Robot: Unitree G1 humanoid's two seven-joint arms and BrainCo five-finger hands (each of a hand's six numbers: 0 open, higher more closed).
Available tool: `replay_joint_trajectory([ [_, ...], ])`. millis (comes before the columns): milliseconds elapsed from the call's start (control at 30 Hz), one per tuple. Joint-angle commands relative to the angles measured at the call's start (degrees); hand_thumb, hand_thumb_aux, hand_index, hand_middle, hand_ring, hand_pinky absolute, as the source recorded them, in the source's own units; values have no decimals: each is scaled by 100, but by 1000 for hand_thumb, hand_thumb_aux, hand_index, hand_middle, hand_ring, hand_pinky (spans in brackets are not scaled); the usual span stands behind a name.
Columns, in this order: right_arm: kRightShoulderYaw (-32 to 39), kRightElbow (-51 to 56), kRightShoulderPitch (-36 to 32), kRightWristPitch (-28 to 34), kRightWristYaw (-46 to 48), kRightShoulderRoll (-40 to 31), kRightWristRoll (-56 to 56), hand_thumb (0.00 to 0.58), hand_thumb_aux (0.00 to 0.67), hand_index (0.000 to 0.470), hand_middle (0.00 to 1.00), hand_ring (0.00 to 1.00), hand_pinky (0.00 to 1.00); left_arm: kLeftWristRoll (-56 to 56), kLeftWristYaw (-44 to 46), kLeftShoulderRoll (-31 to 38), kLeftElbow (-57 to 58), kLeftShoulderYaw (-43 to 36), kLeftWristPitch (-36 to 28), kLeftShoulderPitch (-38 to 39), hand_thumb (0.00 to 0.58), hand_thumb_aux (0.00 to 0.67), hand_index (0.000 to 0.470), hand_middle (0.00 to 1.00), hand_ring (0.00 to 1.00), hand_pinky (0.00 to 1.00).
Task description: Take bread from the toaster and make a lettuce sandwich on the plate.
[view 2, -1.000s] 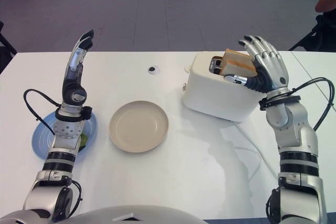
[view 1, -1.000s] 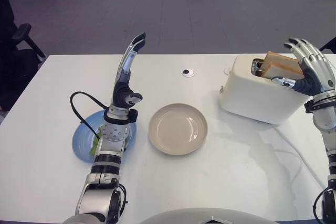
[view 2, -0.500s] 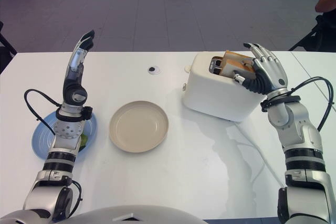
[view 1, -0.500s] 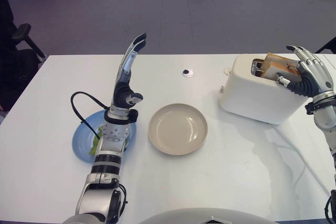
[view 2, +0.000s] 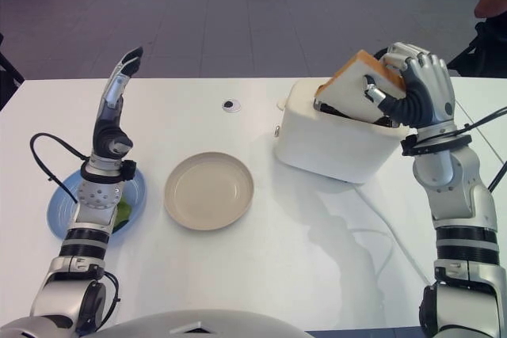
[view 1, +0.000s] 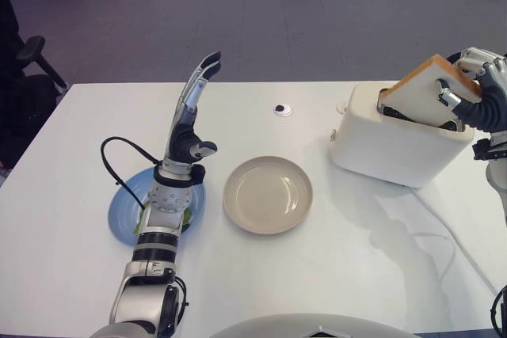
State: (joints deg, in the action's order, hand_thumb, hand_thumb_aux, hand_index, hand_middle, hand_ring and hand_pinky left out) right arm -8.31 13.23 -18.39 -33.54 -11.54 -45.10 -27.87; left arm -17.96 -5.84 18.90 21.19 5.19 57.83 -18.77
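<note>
Both views look forward and down from head height, close over the near edge of the white table (view 1: pixel 333 275). The right eye sits slightly right of the left, so the toaster (view 2: pixel 333 144) and plate (view 2: pixel 209 190) land further left there. Shared: full tabletop, grey floor (view 1: pixel 317 21) beyond far edge.

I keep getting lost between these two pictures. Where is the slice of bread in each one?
Left eye view: the slice of bread is at the upper right, near the edge, tilted over the toaster and gripped by the right hand.
Right eye view: the slice of bread is right of centre, in the upper part.
Shared landmark: the white toaster directly under it.
</note>
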Motion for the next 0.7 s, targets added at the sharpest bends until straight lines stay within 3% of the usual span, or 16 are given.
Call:
replay_joint_trajectory([
  [33,-138,-503,-8,-138,258,92,548,580,670,470,1000,1000,1000,-1230,-236,699,-119,206,-280,172,0,0,0,0,0,0],
  [133,-1,-892,-57,-219,553,246,968,580,670,470,1000,1000,1000,-2387,-486,1402,-211,223,-944,464,0,0,0,0,0,0],
  [267,498,-1273,-161,-214,1113,619,1386,580,670,470,1000,1000,1000,-2811,-588,2229,24,228,-1384,900,0,0,0,0,0,0],
  [433,1508,-1291,-286,-59,1940,1321,1505,580,670,470,1000,1000,1000,-2320,-197,3082,-89,393,-1456,1790,0,0,0,0,0,0],
  [700,2871,190,-517,-50,2473,2356,625,580,670,470,1000,1000,1000,-1614,989,3696,-717,358,-1609,2967,0,0,0,0,0,0],
])
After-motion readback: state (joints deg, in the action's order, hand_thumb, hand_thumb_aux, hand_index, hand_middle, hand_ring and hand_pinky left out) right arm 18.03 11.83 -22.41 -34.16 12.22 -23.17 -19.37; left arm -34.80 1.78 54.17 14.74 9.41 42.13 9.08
